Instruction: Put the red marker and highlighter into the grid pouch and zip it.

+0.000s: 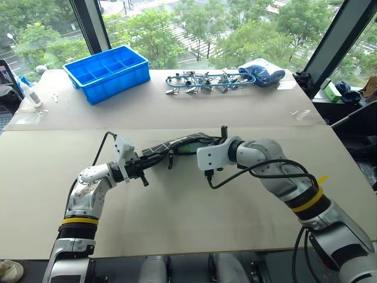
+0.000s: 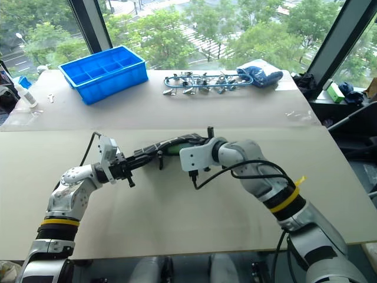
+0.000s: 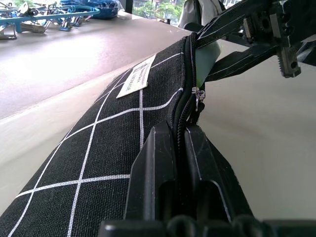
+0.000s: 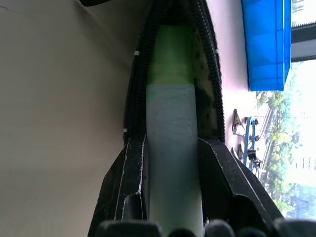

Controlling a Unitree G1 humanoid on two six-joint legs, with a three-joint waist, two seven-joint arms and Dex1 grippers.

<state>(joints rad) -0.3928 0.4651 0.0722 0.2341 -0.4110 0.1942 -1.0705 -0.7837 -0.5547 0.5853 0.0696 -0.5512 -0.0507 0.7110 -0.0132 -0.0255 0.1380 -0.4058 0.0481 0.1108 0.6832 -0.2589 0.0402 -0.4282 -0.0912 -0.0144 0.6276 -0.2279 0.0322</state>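
A robot works over a pale desk [image 1: 177, 224] by a window. Its left gripper [image 1: 143, 165] is clamped shut on one end of the grid pouch [image 3: 113, 143], pinching the fabric at the zipper edge and holding the pouch raised off the desk, stretched lengthwise toward the right arm. The zipper mouth gapes open at the pouch's far end. The right gripper [image 4: 170, 148] holds the highlighter [image 4: 170, 128] between its two fingers, closed narrowly on the pale blue-green barrel. The highlighter's long axis runs straight along the fingers, and its green cap leads, already lying inside the open zipper mouth, with zipper teeth on either side of it. The pen's axis lines up with the pouch's length, so the coming move is likely a push straight ahead, deeper into the pouch, before letting go. Whether the red marker is already inside cannot be told. A blue compartment bin [image 1: 107, 72] and a row of metal clips [image 1: 203, 81] sit well apart at the far side of the desk.
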